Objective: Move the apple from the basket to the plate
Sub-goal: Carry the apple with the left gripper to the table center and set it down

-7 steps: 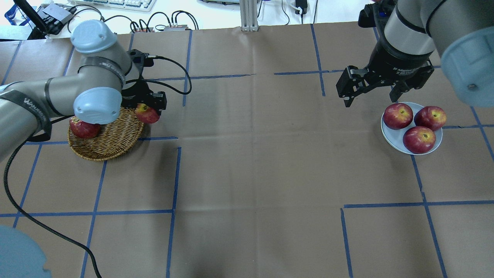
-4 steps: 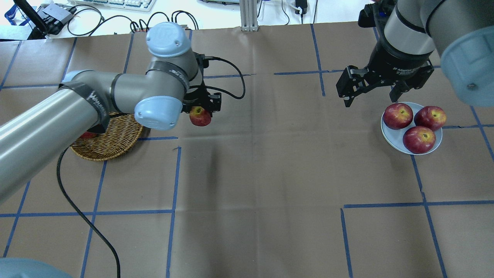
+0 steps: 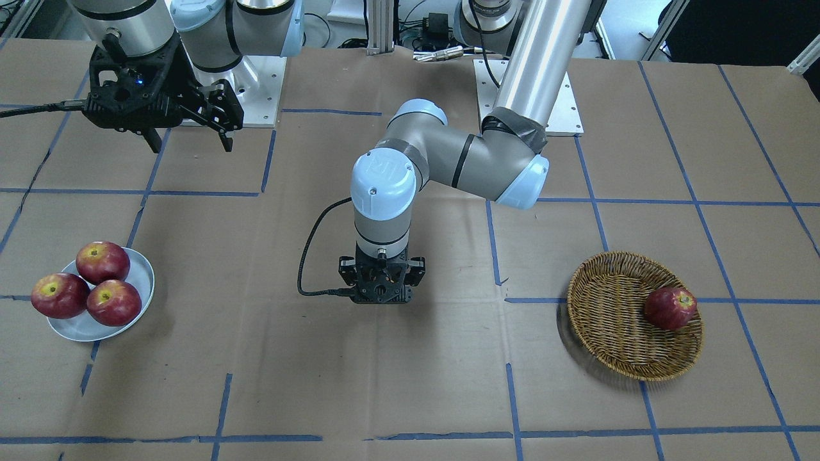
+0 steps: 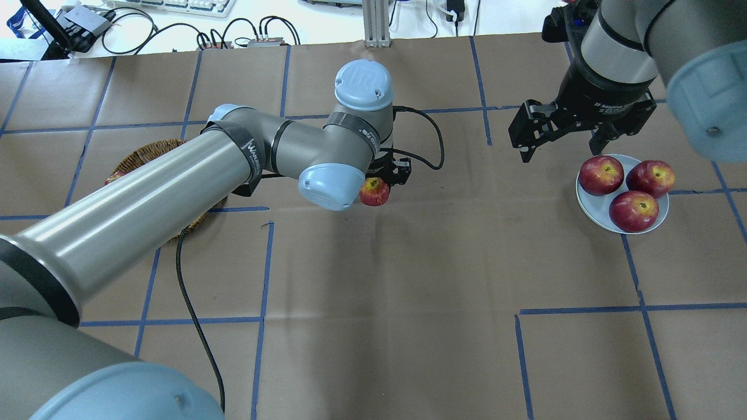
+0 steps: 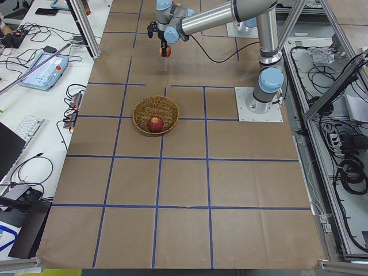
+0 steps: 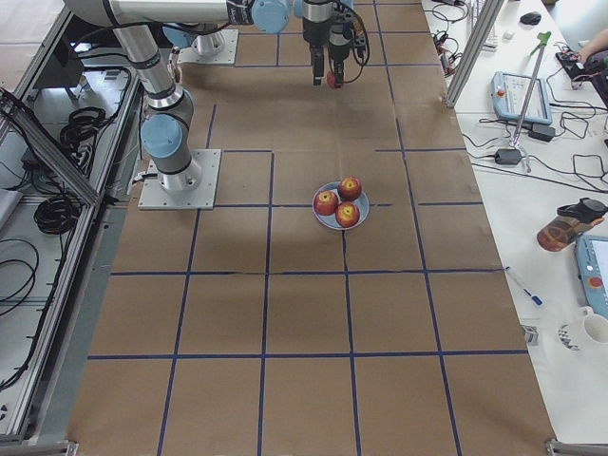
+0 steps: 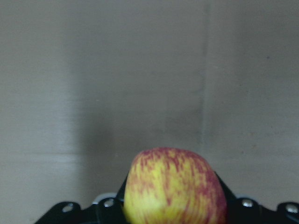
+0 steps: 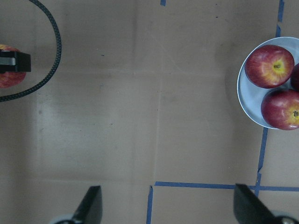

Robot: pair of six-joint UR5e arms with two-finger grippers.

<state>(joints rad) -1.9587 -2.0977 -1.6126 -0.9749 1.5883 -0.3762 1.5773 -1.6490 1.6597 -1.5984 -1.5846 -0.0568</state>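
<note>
The left pincer (image 4: 382, 185) is clamped on the streaked apple (image 4: 374, 192) and holds it lifted above the middle of the desk (image 4: 408, 291), clear of the basket (image 3: 615, 333) near the left edge. The plate (image 3: 144, 275) sits near the right edge. The right pincer (image 3: 189, 141) hangs spread apart behind it, probably to leave the path free.

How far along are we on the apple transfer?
Done: the apple is out of the basket, where one other apple sits. In hand: the left pincer is shut on it above mid-table. Left: carry it to the plate, which holds three apples, and release. The right pincer hangs open near the plate.
</note>
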